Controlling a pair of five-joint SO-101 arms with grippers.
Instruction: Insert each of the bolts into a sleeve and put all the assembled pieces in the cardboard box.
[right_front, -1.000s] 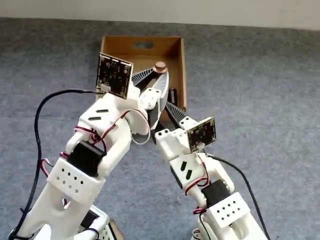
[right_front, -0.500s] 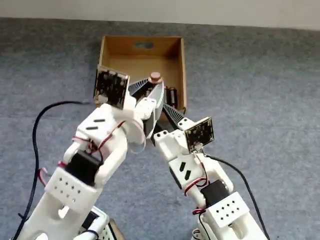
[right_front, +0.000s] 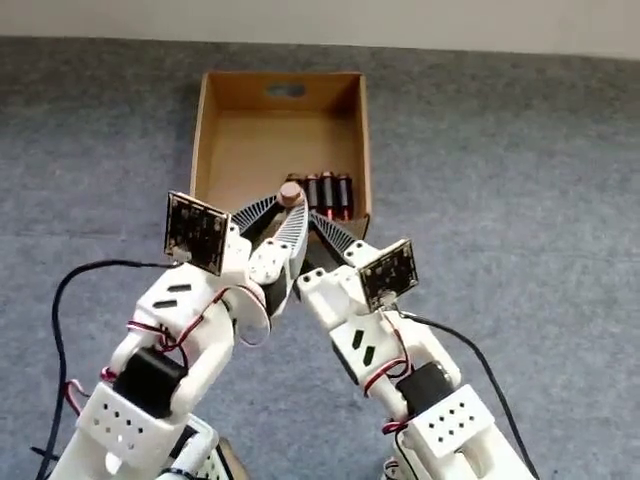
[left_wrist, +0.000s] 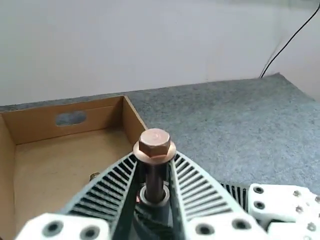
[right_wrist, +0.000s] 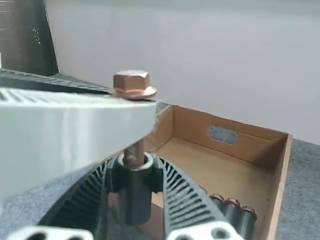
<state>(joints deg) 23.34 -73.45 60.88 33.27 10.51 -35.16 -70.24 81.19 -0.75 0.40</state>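
Left pincer (left_wrist: 155, 161) shut on bolt (left_wrist: 155, 144) shank, axis vertical, tip entering sleeve (right_wrist: 133, 197) directly below. Right pincer (right_wrist: 133, 172) clamps sleeve. Both hover over cardboard box (right_front: 204, 140) near edge.

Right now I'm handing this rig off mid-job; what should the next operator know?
Left gripper: shut on the bolt, on its shank under the head.
Right gripper: shut on the sleeve, at the near edge of the cardboard box.
Bolt tip is in the sleeve, shank partly exposed: not seated.
Done: a row of assembled pieces lies in the box by that edge.
Left: push the bolt home, put this piece in the box.
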